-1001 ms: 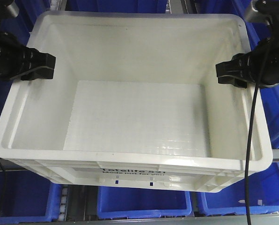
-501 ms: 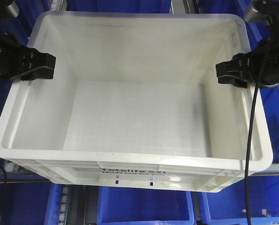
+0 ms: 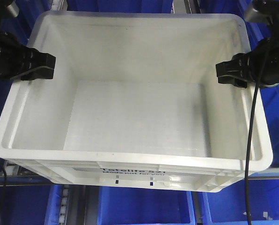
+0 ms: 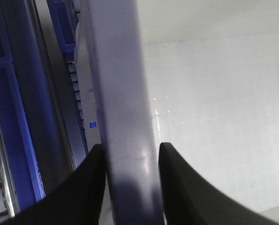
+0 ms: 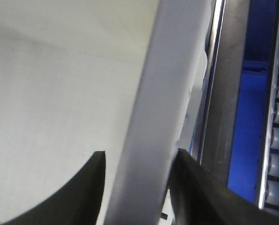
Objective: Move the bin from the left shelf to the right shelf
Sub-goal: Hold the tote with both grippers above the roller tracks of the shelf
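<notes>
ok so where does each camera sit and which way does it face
Front view: up high, looking down into the large white rectangular plastic bin; left claw and right claw show on its side rims.
Left wrist: behind left claw, facing along the rim it straddles.
Right wrist: behind right claw, likewise, opposite rim.
All three share the bin's rim.

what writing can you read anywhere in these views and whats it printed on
"Totelife 521": black print on the white bin's front wall, top edge cut off by the rim.
"Made just for you": smaller line right below, blurred, only just readable.
Wrist views and blue bins: no text visible.
</notes>
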Available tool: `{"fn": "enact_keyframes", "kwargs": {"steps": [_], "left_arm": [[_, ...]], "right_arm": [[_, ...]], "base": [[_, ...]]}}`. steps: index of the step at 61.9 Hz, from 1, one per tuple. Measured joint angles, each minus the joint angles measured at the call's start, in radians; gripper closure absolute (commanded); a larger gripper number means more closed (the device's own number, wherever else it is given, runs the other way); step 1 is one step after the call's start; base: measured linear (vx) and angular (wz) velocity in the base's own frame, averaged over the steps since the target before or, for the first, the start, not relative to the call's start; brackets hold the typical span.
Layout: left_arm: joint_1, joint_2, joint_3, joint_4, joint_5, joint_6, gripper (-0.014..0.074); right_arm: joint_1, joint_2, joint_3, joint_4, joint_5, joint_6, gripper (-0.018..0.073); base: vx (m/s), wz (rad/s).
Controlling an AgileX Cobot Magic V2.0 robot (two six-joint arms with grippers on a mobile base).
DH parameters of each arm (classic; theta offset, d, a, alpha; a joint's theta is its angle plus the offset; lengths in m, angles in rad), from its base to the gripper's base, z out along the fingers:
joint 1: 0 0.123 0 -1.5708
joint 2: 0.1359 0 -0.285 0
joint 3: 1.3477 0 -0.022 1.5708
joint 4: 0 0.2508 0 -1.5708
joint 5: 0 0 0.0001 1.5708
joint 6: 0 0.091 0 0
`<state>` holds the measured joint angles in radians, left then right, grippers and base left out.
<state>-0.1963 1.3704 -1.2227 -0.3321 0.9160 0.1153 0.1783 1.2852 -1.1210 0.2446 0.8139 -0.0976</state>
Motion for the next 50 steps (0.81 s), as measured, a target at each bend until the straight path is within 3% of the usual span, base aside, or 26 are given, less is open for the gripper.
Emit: {"fn": "enact_keyframes", "kwargs": {"steps": [50], "left_arm": [[0.000, 0.000, 0.000, 0.000, 0.000, 0.000, 0.0598]], "right_arm": [[0.000, 0.000, 0.000, 0.000, -0.004, 0.000, 0.0567]], "base": [[0.00, 0.00]]}}
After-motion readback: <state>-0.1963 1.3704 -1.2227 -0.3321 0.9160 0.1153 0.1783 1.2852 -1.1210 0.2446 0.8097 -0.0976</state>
